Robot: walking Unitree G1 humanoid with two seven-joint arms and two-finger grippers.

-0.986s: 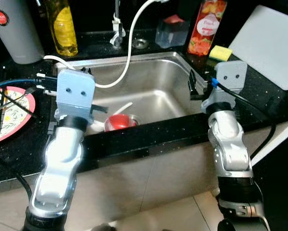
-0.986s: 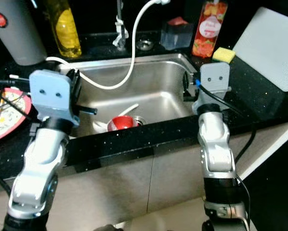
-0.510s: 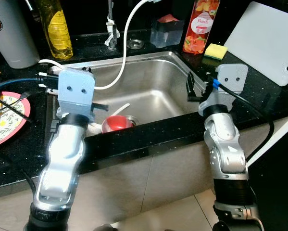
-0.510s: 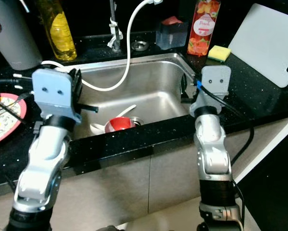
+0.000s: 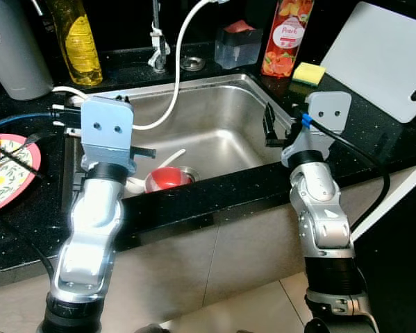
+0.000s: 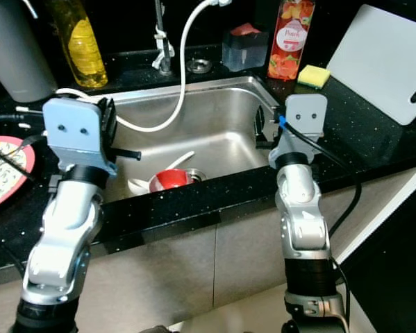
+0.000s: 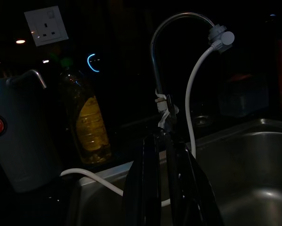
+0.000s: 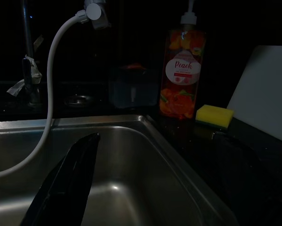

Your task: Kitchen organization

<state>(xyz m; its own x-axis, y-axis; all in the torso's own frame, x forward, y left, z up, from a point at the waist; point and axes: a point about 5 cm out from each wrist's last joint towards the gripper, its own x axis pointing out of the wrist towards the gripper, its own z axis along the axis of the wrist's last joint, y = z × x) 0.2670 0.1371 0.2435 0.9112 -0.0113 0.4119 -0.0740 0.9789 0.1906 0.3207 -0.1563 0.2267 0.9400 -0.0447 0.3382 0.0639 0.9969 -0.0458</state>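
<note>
One red bowl (image 5: 167, 178) sits by the drain in the steel sink (image 5: 221, 114), one white spoon (image 5: 174, 156) beside it. Left gripper (image 7: 165, 188) hovers at the sink's left rim, fingers pressed together; right gripper (image 8: 155, 183) hangs spread at the right rim. One plate (image 5: 10, 170) waits left.

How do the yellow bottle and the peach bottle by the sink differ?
The yellow bottle holds yellow liquid and stands behind the sink's left corner, near the grey jug. The peach bottle is orange-red with a white Peach label and pump, behind the right corner, beside the sponge. Both stand upright on the black counter.
</note>
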